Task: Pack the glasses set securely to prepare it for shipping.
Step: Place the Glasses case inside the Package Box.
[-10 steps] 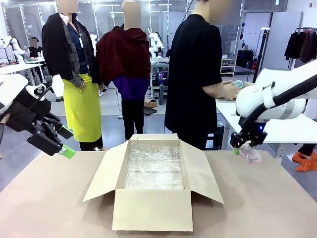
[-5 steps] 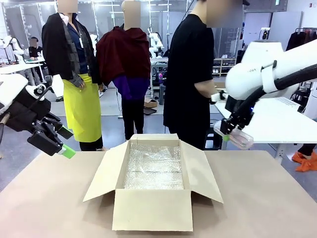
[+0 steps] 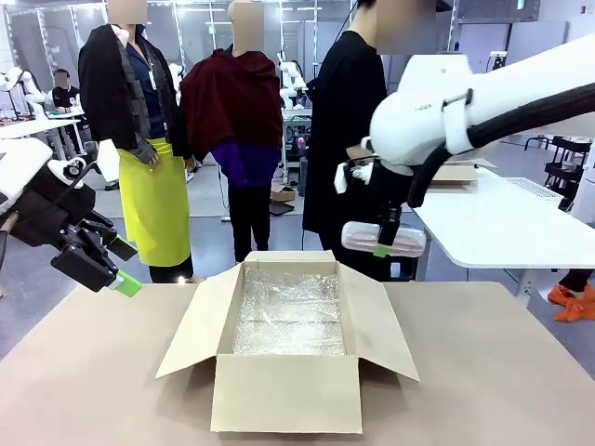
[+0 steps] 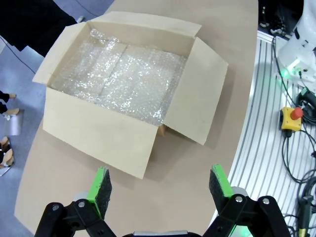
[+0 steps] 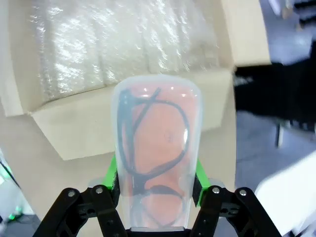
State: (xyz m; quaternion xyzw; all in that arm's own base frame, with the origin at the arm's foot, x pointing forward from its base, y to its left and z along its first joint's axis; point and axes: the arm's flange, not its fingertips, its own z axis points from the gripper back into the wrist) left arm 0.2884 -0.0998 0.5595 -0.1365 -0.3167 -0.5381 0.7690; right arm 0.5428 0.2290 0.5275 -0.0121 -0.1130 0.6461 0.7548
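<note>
My right fingers [image 5: 112, 174] are clenched on the pink glasses case [image 5: 155, 133], the green pads pressing its two long sides around the middle of its length. Through the clear lid I can see a pair of dark-framed glasses [image 5: 143, 148] folded inside. In the front view those right fingers [image 3: 379, 249] hold the case [image 3: 358, 237] level and crosswise in the air, higher than the flaps of the cardboard box [image 3: 288, 395] and over its far right corner. Past the tip of the case, the wrist camera looks down on the box's edge and the bubble wrap [image 5: 113, 39] lining its inside.

My left fingers [image 4: 101, 185] are released and spread wide with nothing between them. They hang above bare desk [image 4: 197, 187], a short way off from the box [image 4: 94, 131]. From the front they [image 3: 125, 283] sit off to the left, tilted down toward the desk [image 3: 502, 372] and well apart from the box.

The box stands in the middle of the desk with all four flaps folded outward, and bubble wrap [image 3: 288, 316] covers its floor. A person in black [image 3: 349, 139] stands at the far side, just behind the raised case.
</note>
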